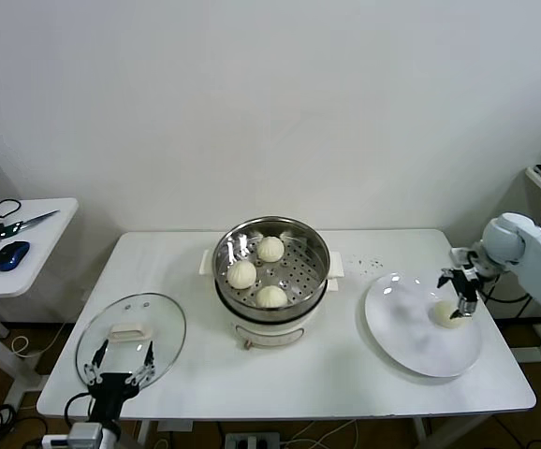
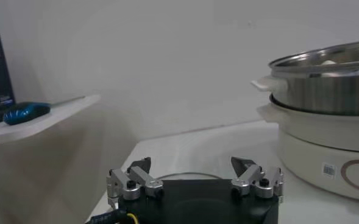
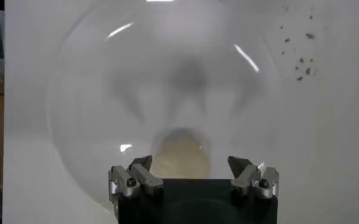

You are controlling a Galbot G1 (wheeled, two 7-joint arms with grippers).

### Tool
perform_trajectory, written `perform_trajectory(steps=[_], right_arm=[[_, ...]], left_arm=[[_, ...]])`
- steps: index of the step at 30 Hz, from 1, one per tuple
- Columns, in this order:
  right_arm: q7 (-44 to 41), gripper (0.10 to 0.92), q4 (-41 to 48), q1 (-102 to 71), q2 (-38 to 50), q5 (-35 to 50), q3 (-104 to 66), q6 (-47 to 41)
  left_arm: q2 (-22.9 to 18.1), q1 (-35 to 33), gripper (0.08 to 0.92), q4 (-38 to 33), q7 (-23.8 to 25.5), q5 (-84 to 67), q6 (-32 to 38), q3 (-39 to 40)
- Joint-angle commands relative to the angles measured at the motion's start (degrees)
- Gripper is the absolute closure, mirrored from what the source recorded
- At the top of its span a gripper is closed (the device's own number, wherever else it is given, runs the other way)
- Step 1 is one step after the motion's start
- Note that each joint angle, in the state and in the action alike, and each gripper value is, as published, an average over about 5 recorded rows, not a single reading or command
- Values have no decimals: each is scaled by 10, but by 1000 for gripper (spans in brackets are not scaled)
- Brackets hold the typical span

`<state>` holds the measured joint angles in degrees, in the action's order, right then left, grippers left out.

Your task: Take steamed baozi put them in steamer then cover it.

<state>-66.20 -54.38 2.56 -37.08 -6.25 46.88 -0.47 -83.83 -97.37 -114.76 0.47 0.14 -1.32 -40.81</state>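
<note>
Three cream-white baozi (image 1: 257, 271) lie in the shiny steel steamer (image 1: 313, 245) on its white pot base at the table's middle. One more baozi (image 1: 448, 314) rests on the white plate (image 1: 411, 346) at the right. My right gripper (image 1: 460, 301) hovers open just above that bun; the right wrist view has the baozi (image 3: 180, 153) between the spread fingertips (image 3: 144, 164), untouched. The glass cover (image 1: 130, 337) with its white handle lies flat at the table's front left. My left gripper (image 1: 119, 364) stands open over the cover's near edge, empty.
A side table (image 1: 46, 234) at the left carries a blue mouse (image 1: 11, 254) and scissors. Dark crumbs (image 1: 372, 264) dot the table between steamer and plate. In the left wrist view the steamer (image 2: 325, 91) rises off to one side.
</note>
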Motion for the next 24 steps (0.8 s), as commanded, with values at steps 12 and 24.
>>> perform_trajectory(steps=[12,24], right_arm=[[2,203,121,-56,-59,-63,-69,39],[-1,203,126,-53,-74,-72,-67,45]], left_arm=[[-3,1,177,9,-1,9,1,0],[-4,-1,177,6,2,16,-2,1]])
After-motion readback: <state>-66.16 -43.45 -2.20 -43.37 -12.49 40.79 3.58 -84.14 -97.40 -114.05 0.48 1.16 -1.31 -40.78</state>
